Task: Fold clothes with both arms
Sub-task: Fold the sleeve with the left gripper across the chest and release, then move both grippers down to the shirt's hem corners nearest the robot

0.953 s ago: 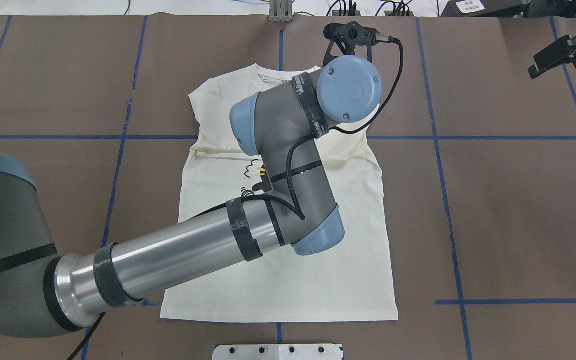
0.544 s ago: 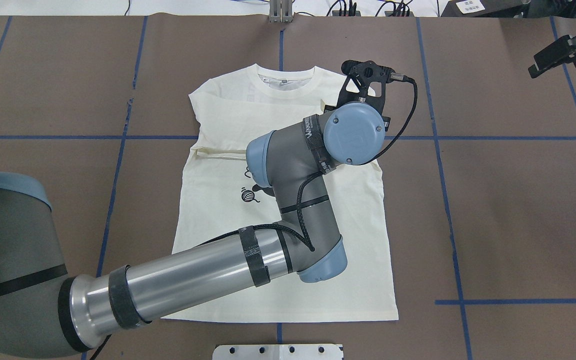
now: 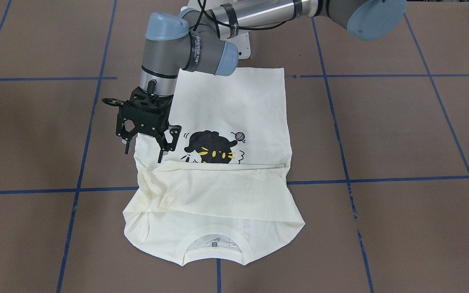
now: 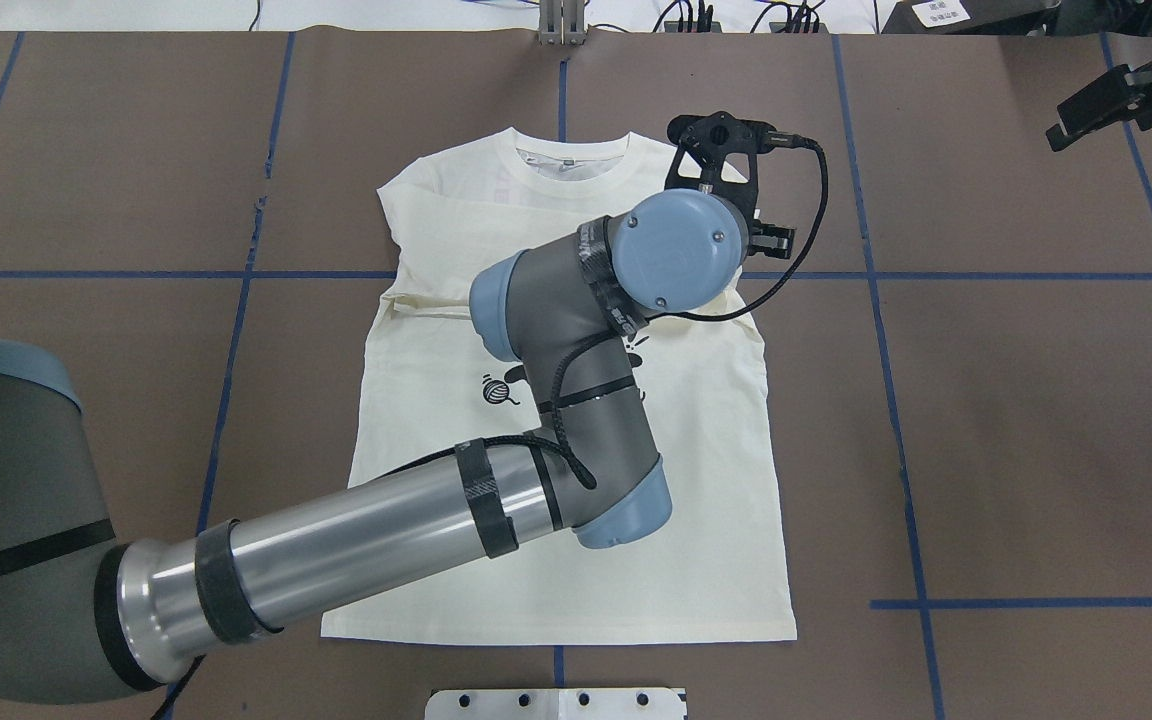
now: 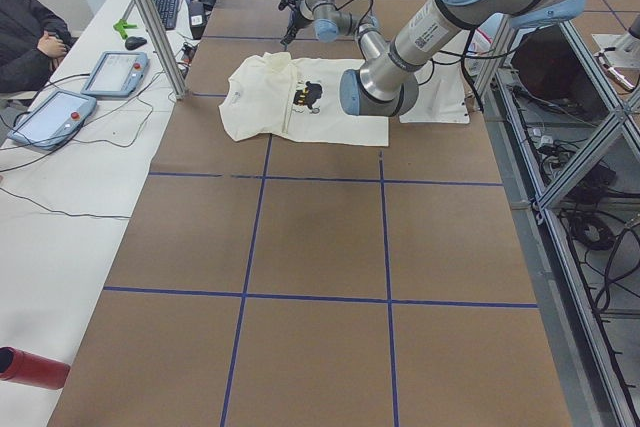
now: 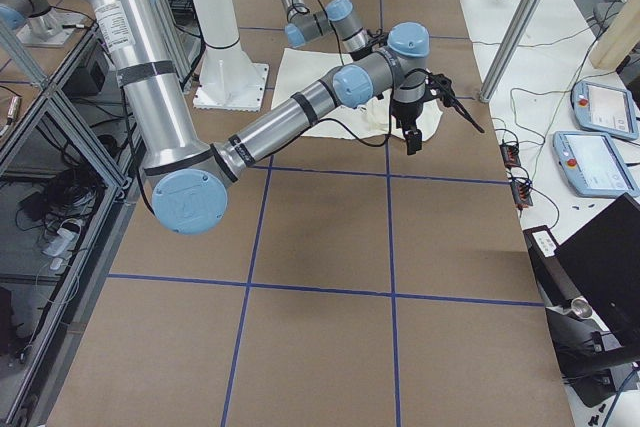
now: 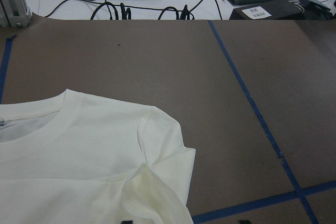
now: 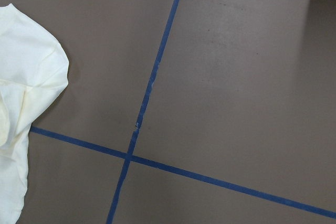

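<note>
Brown desk (image 3: 381, 130) with blue tape lines (image 3: 381, 179) in a grid. Cream T-shirt (image 3: 226, 195) lies flat mid-desk, print side up, hem toward the robot base, collar (image 3: 214, 246) toward the operators' side. The sleeves are folded in as a band (image 3: 218, 175) across the chest, just below the cat print (image 3: 212, 148). The band's end on the robot's right is bunched and wrinkled.

Left arm (image 4: 366, 540) reaches across over the shirt. Left gripper (image 3: 145, 151) points down with its fingers spread wide and nothing between them. It hangs over the shirt's side edge on the robot's right, just beside that bunched end. The tips are well above the cloth.

Right gripper (image 4: 1106, 95) sits well apart, off at the desk's right. It is wide open.

Likely step: approach to pinch the side edge or shoulder for the next fold.

How to do it well:
- Come down with the fingers straddling the edge, so one slides under.
- Catch all the layers at the band's end. Taking only the top layer would probably undo the sleeve fold.
- Close fully before lifting.
- Lift low and carry straight across, so the rest doesn't drag or skew.
- The right gripper probably needs a matching hold, or the fold line may go crooked.

Risk: thin, limp cotton may slip out of a shallow pinch.
</note>
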Robot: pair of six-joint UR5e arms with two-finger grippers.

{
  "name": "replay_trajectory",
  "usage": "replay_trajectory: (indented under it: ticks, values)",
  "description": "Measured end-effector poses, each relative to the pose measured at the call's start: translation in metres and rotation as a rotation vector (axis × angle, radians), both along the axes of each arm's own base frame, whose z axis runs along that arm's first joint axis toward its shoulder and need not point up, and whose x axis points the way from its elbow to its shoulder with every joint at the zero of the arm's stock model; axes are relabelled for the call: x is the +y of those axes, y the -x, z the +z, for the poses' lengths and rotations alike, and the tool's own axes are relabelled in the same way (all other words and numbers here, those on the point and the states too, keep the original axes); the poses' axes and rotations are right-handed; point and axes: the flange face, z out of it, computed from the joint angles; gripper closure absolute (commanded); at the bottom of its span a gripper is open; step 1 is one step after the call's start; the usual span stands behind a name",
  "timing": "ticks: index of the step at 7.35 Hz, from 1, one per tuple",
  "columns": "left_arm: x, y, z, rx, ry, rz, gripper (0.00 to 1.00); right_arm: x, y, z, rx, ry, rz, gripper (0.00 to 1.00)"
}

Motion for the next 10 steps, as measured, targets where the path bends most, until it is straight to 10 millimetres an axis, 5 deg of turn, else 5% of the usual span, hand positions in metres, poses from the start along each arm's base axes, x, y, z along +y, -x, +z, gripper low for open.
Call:
replay_trajectory:
  ticks: [2,5,8,10]
  values:
    - [0.001,0.055,0.028,-0.066,-0.038,0.091,0.00,0.006,0.024,-0.005,-0.034,0.003,0.014,0.00]
    - [0.031,0.155,0.093,-0.178,-0.112,0.177,0.00,0.045,0.103,-0.028,-0.142,0.051,0.142,0.00]
    - [0.077,0.225,0.166,-0.157,-0.051,0.164,0.00,0.162,0.174,-0.062,-0.210,0.147,0.245,0.00]
    - [0.118,0.247,0.206,-0.052,0.092,0.127,0.00,0.249,0.223,-0.072,-0.238,0.227,0.334,0.00]
